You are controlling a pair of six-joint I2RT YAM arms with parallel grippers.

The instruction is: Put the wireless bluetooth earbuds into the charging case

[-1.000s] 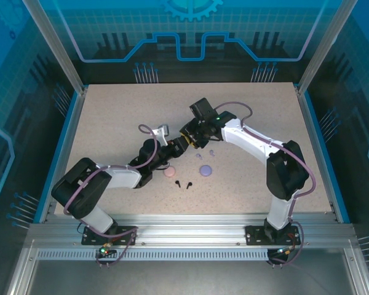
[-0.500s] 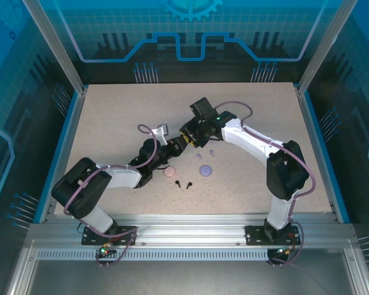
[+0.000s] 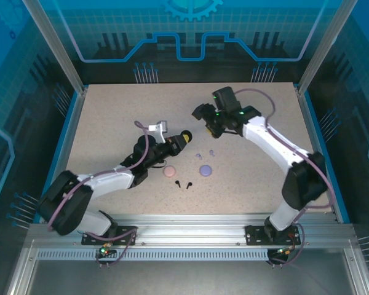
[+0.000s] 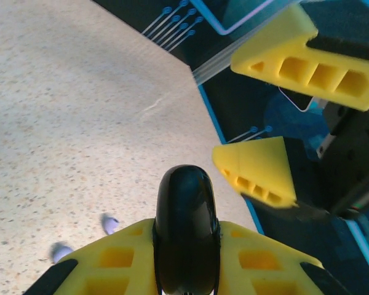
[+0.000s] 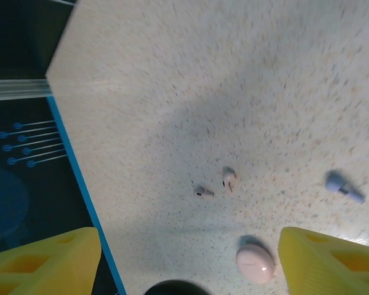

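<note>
Fingers (image 4: 120, 258) of the left gripper (image 3: 177, 144) are clamped tight on the black case (image 4: 186, 236), and the left wrist camera has it square on: a glossy rounded edge pinched between the two yellow pads. The right gripper (image 3: 205, 121) hangs spread wide with nothing in it, sitting at about 1 o'clock from the black case in the overhead view and close by without touching. Its own camera shows one yellow finger (image 5: 49, 261) in each bottom corner, with the pink case and a black rounded edge between them. The earbuds all lie loose on the table, none seated in a case. The purple earbuds (image 3: 199, 155) rest at about 4 o'clock from the black case, two small pieces near each other. The black earbuds (image 3: 178, 182) lie side by side at 6 o'clock, nearer the front edge. The pink case (image 3: 169, 171) sits at 7 o'clock and the purple case (image 3: 205, 170) at 5 o'clock, apart from one another, with the black pair just in front of the gap between them. The right wrist camera picks out the pink earbuds (image 5: 229, 177), two tiny pieces close together at about 11 o'clock from the pink case in that view.
</note>
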